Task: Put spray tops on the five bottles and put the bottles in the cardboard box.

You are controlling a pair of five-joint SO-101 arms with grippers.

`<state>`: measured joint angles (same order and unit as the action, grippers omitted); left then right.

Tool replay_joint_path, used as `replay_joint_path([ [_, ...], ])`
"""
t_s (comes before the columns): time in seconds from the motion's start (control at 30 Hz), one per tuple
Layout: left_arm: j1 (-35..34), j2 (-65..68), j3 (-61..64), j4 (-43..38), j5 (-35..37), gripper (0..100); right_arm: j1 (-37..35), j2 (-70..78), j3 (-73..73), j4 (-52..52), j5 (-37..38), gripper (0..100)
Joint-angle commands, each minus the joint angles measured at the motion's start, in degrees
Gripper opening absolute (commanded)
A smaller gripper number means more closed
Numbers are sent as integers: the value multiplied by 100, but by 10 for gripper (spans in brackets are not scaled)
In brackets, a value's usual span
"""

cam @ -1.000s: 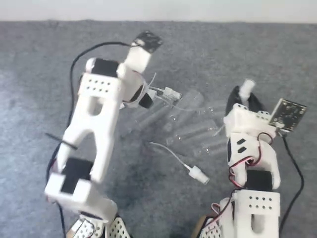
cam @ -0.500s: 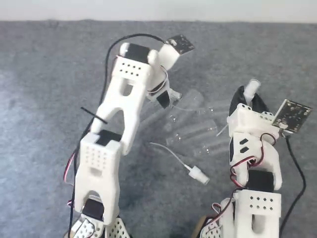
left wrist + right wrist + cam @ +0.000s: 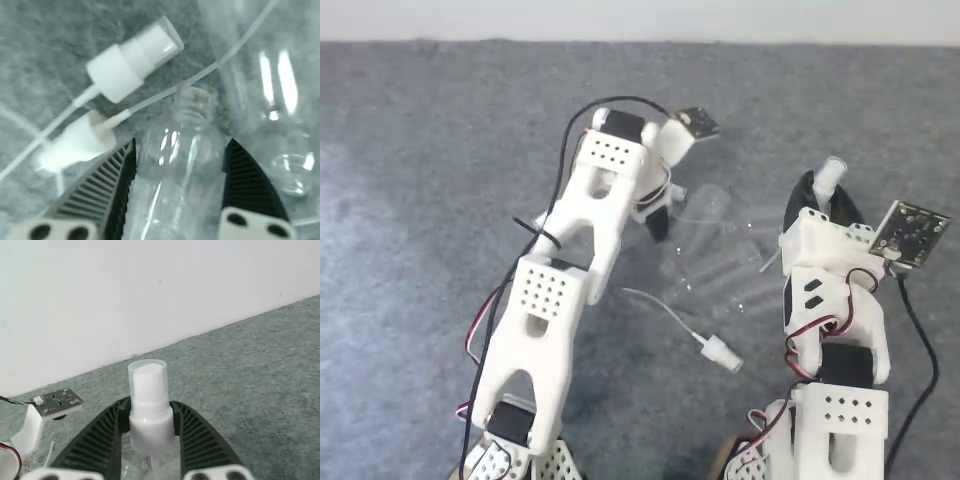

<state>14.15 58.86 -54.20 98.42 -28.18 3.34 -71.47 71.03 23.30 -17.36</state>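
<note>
Left gripper: jaws spread, straddling the neck of a clear bottle lying among the bottles at the centre of the high view. Its arm is stretched far forward, having swung in from the left. Right gripper: clamped on an upright spray top, raised at centre right, unmoved.

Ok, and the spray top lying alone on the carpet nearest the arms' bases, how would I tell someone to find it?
In the high view, start at the clear bottles in the middle and come toward the picture's lower edge across the grey carpet. The loose spray top lies flat there, its thin tube curving away. Unlike the upright spray top in the right gripper, nothing holds it.
</note>
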Motion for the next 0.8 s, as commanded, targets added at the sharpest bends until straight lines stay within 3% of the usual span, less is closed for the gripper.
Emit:
replay_joint_path([
  [0.0, -70, -53, -233, 211, -26, 261, 48, -171, -167, -145, 132, 9],
  [0.23, -334, -53, -13, 229, -44, 188, 48, -171, -167, -145, 132, 9],
  [0.53, -695, -1143, 1684, 229, -633, 228, 40, -171, -167, -145, 141, 9],
  [0.77, -659, -1626, 2448, 220, -668, 224, -145, -171, -141, -145, 141, 9],
])
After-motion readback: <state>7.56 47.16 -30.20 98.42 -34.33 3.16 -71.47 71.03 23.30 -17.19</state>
